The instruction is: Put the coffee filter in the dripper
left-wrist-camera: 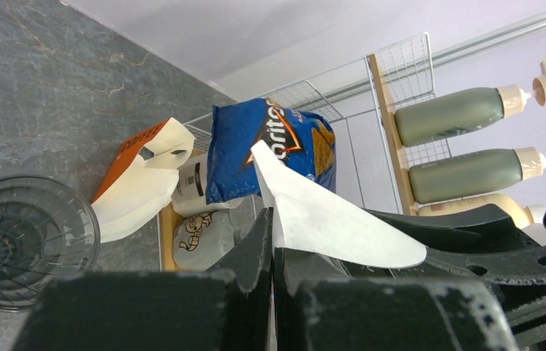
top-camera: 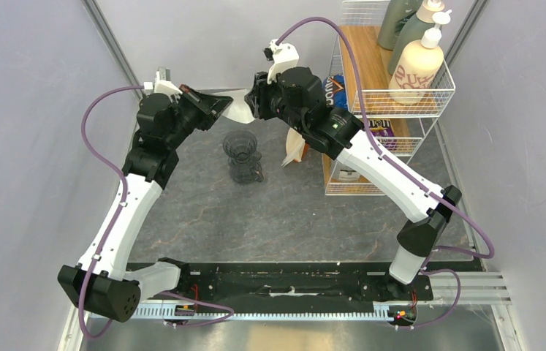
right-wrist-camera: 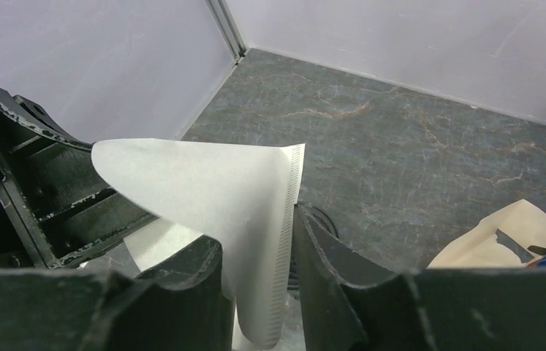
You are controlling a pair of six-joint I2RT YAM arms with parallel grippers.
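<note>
The white paper coffee filter (top-camera: 238,111) hangs in the air between my two grippers, above and behind the dripper. The dripper (top-camera: 241,148) is a dark smoky ribbed cup and stands upright on a glass mug; it also shows in the left wrist view (left-wrist-camera: 21,241). My left gripper (top-camera: 218,104) is shut on one edge of the filter (left-wrist-camera: 328,219), its jaws pinched tight (left-wrist-camera: 273,234). My right gripper (top-camera: 253,102) is closing on the filter's seam side (right-wrist-camera: 218,190). Its jaws (right-wrist-camera: 255,227) stand narrowly apart with the puffed paper between them.
A beige-and-white filter packet (top-camera: 295,146) leans against the wire rack (top-camera: 430,95) at the right. The rack holds pump bottles (top-camera: 416,66), a blue chip bag (left-wrist-camera: 270,142) and other packets. Grey walls close in the back and both sides.
</note>
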